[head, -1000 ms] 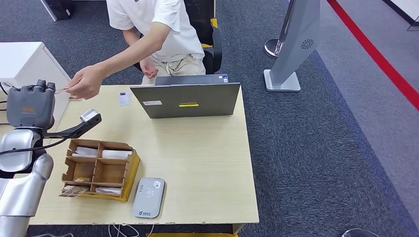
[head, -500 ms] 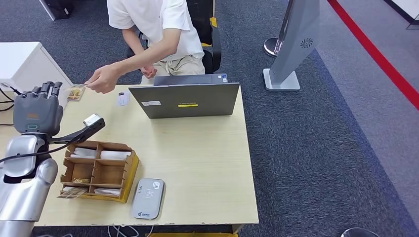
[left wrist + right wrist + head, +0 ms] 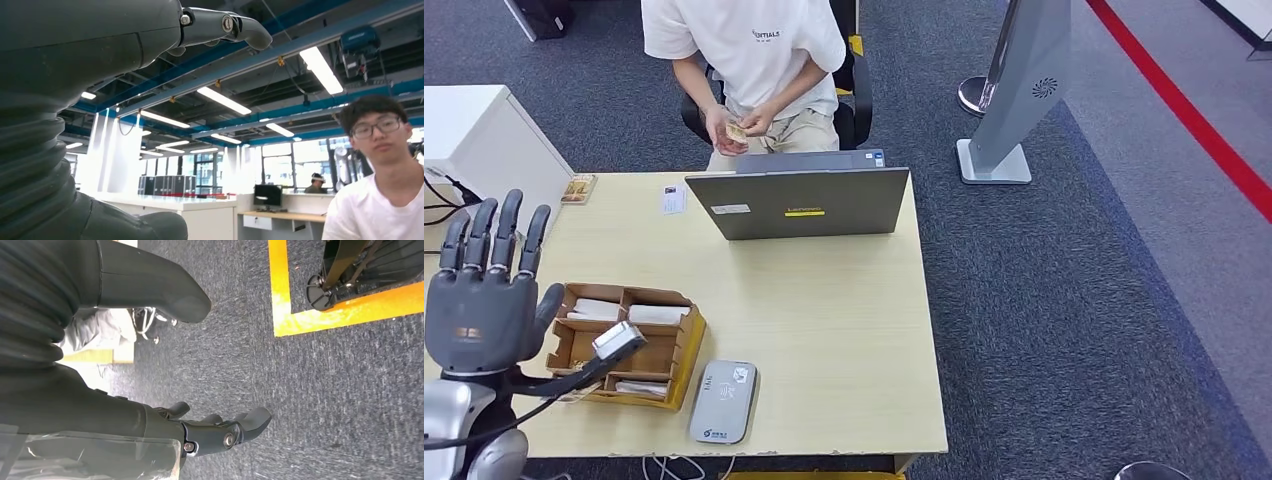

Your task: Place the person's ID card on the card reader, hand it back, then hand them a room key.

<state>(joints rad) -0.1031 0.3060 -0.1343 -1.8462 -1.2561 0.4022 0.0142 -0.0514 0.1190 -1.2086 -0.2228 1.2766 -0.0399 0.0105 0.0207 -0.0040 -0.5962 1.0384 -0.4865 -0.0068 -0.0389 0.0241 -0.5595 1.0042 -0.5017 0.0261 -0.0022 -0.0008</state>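
**Desk:** How far along was the check-in when this was taken?

**Photographer:** Late, by my reading. The card reader (image 3: 724, 401) at the table's (image 3: 834, 320) near edge had nothing on it. The seated person (image 3: 754, 50) behind the laptop (image 3: 799, 203) held a small card (image 3: 738, 132) in both hands, over the lap. Whether it was the ID or a room key, I could not tell. A second, brownish card (image 3: 578, 188) lay at the table's far left corner, and a white slip (image 3: 674, 199) lay just beside the laptop.

**Desk:** And the robot's hands?

**Photographer:** The left hand (image 3: 482, 300) was raised over the table's left edge, palm away, fingers spread wide, holding nothing. The right hand (image 3: 220, 432) hung over grey carpet, fingers loosely extended and also holding nothing. Neither hand touched a card.

**Desk:** So what was left to do?

**Photographer:** If the person's card was the ID, the key remained to be picked up. If it was the key, the job looked finished.

**Desk:** Where were the keys kept?

**Photographer:** Probably in the cardboard organiser (image 3: 694, 338), which sat near the reader. Its two far compartments each held a white card. One near compartment held another white card and the other held something brownish. A further card poked out at its near left corner.
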